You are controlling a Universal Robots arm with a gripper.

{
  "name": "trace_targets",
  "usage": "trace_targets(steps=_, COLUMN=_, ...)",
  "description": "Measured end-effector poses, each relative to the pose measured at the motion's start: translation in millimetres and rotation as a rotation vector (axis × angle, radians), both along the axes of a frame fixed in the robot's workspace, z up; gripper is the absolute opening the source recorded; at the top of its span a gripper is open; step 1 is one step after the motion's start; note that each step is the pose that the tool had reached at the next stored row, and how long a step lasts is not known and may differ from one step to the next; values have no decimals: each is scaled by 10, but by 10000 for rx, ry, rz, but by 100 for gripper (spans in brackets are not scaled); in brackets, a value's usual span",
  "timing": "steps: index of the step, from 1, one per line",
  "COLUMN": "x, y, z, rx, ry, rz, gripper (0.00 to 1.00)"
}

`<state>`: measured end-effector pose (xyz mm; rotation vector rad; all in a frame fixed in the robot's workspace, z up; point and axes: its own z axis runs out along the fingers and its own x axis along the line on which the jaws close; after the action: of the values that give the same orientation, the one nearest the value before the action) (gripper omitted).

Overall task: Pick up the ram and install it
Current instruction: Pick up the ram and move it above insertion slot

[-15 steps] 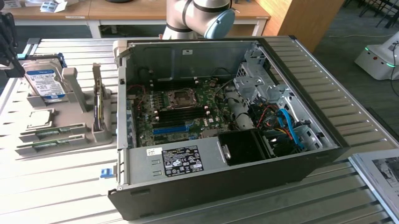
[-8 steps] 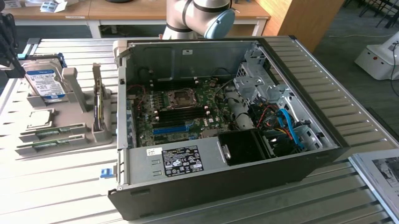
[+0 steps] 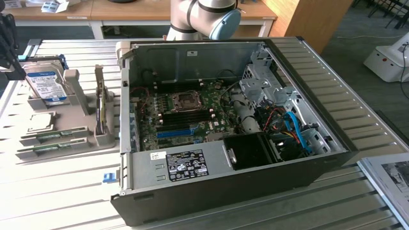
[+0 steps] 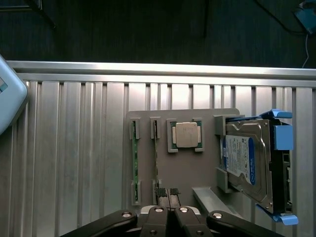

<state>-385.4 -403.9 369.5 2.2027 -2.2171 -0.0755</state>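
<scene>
Your tool [image 4: 167, 193] is closed: its two dark ribbed pads are pressed together with nothing between them, well above the ram [image 4: 156, 158]. They do not touch it. The ram is a very thin green board standing on edge in the slots of a matte grey plastic holder [image 4: 197, 168]. Its long axis runs straight away from the tool, parallel to the ribs of the bright metal surface [image 4: 74, 148]. A second stick [image 4: 134, 163] stands just beside it, parallel. On the ram's other side sit a square silver processor [image 4: 186, 134] and a blue-labelled hard drive [image 4: 247, 158]. Farther off, the open computer case [image 3: 191, 57] shows its green motherboard [image 3: 191, 120].
</scene>
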Motion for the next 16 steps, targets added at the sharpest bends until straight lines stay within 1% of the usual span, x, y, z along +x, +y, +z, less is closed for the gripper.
trace_targets(steps=2, x=0, y=0, z=0, rx=0, ry=0, rz=0, gripper=11)
trace_targets(steps=4, x=0, y=0, z=0, rx=0, ry=-1, rz=0, gripper=23)
trace_targets(steps=5, x=0, y=0, z=0, rx=0, ry=0, rz=0, gripper=23)
trace_targets(steps=6, x=0, y=0, z=0, rx=0, ry=-1, rz=1, gripper=29)
trace_targets(steps=16, x=0, y=0, z=-7, rx=2, ry=-3, rz=1, gripper=29)
